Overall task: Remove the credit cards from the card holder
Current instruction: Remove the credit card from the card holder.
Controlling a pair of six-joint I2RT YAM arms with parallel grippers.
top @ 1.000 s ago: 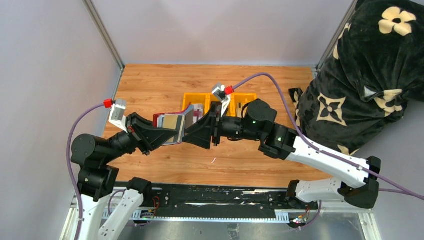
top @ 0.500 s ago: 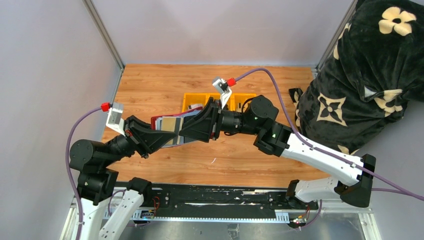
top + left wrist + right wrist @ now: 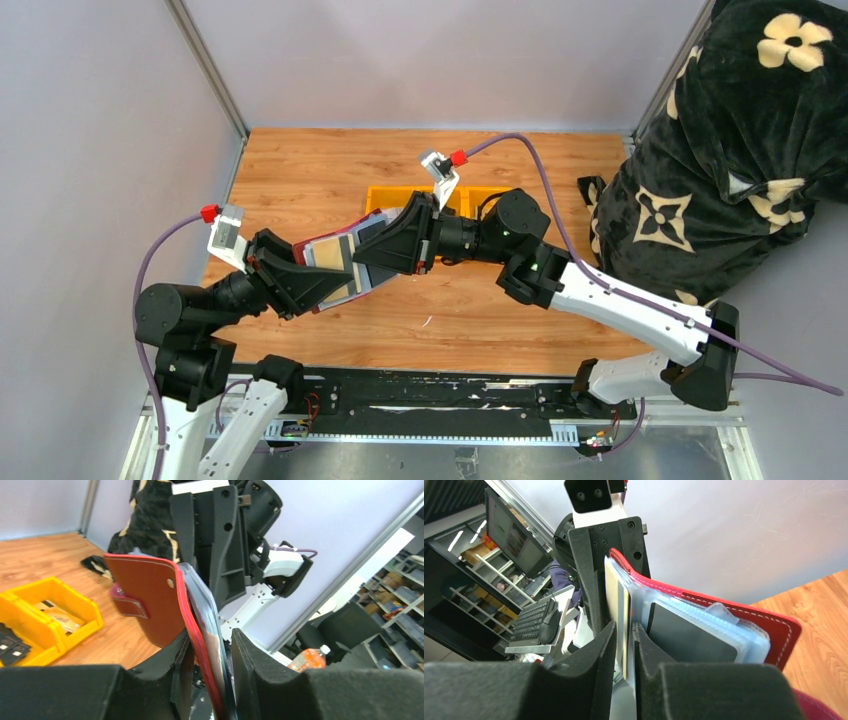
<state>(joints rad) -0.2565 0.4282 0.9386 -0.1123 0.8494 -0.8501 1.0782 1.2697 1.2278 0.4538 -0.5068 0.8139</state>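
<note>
Wood table [image 3: 300, 160] below; right gripper [image 3: 624, 626] closing on card [image 3: 623, 600].

Wood tabletop [image 3: 330, 170] w/ grey walls [image 3: 100, 150] behind & left; black floral fabric [image 3: 740, 130] at right; shelving [image 3: 395, 620] beyond.

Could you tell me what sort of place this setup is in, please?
Probably a robotics lab: a wood-grain tabletop walled by grey panels, with a black keyboard and metal storage shelves beyond.

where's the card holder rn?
Card holder: off the table, left of centre in the top view, inside the left gripper, in front of the yellow bins; right gripper closing on a tan card in it.
</note>
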